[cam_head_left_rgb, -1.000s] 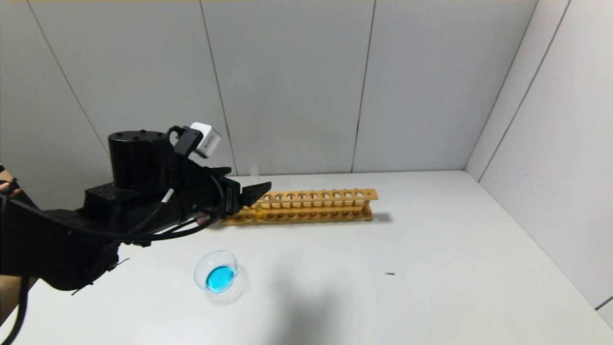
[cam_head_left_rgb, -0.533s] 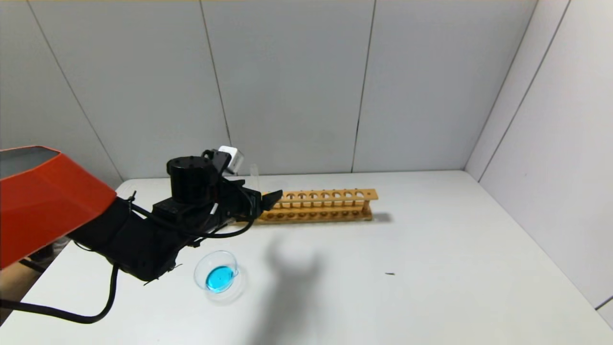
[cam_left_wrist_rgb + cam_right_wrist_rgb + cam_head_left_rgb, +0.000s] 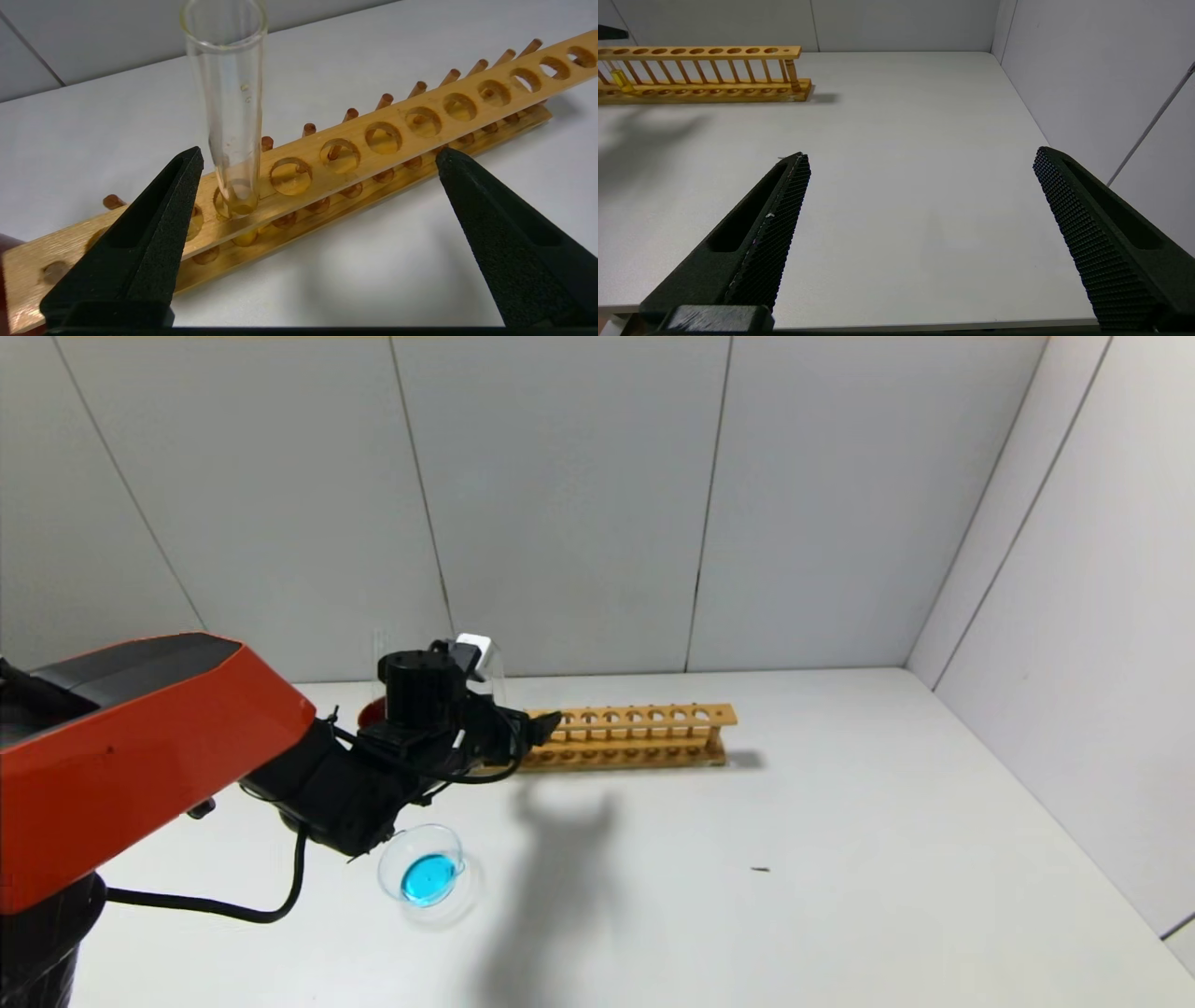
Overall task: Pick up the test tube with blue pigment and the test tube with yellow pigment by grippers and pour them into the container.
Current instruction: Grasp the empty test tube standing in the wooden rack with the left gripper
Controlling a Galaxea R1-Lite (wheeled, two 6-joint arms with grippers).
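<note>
The test tube with yellow pigment (image 3: 229, 116) stands upright in a hole near the left end of the wooden rack (image 3: 420, 116), yellow liquid in its lower end. My left gripper (image 3: 320, 156) is open at the rack's near side; the tube is just inside one finger (image 3: 154, 224), not touching it. In the head view the left gripper (image 3: 541, 723) is at the rack's (image 3: 644, 737) left end. The container (image 3: 422, 870), a clear dish, holds blue liquid on the table nearer me. No tube with blue liquid shows. My right gripper (image 3: 920, 154) is open and empty above the table's front edge.
A dark red cup (image 3: 367, 714) shows partly behind my left arm, left of the rack. The rack's other holes are empty. The rack and yellow tube (image 3: 620, 79) also show far off in the right wrist view. Grey walls bound the table at the back and right.
My left arm has reached forward and slightly right, away from the head camera, bringing the open gripper up to the rack's left end. The dish and rack have not moved.
</note>
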